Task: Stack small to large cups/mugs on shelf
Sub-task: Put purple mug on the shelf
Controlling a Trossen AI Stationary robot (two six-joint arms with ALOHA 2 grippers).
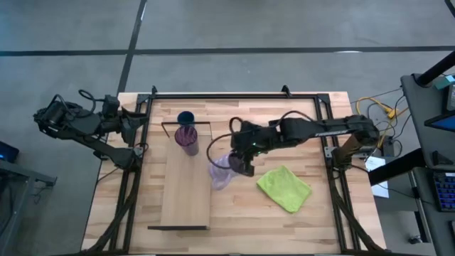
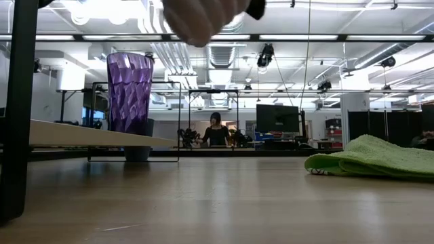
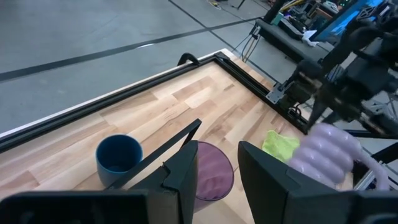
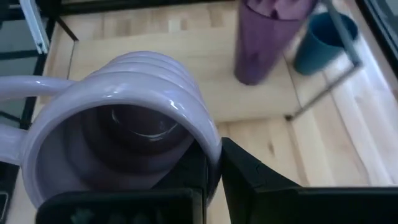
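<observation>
The shelf (image 1: 186, 192) has the purple tumbler (image 1: 187, 139) standing at its far end, the blue cup (image 1: 185, 118) sits on the table just past it, and the right gripper (image 1: 240, 162) is pinched on the lilac mug's (image 1: 222, 171) rim, carrying it tilted just off the shelf's right edge. Honestly that rim-only hold could slip, or the mug could bump the tumbler over on the way in. The left gripper (image 3: 217, 177) hangs parted and empty off the table's left edge, and there's no readable writing on anything.

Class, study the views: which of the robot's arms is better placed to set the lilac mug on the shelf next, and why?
The right. Its gripper already holds the lilac mug lifted just beside the shelf. The left gripper waits at the table's left edge, jaws open and holding nothing.
</observation>
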